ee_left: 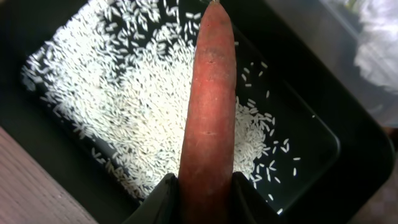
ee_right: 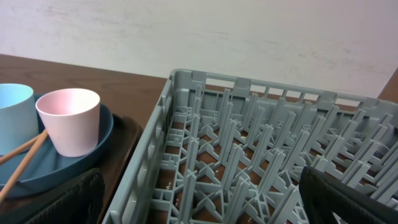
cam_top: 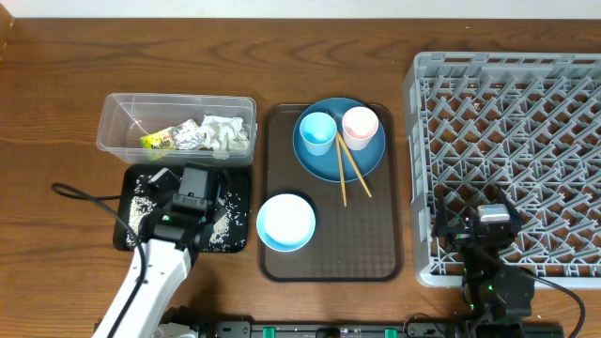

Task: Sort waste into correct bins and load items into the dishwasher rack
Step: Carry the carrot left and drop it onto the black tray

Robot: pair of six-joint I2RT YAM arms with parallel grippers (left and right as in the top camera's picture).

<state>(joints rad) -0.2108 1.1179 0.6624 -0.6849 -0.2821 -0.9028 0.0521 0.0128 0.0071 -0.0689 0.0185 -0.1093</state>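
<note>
carrot [ee_left: 208, 106]: pinched at its near end by the left gripper [ee_left: 205, 190], long axis running straight out ahead of the fingers, tip pointing away. Directly beneath it is the black tray [ee_left: 348, 155], with rice grains [ee_left: 124, 93] across the floor. Can't tell if the carrot touches them. The clear tub [cam_top: 117, 127] sits just ahead, past the tray's far rim. Likely next: let go straight down, no reorienting. Right gripper [ee_right: 205, 208] is spread wide over the dishwasher rack [ee_right: 249, 143], well apart, so this is the left arm's job.
</note>
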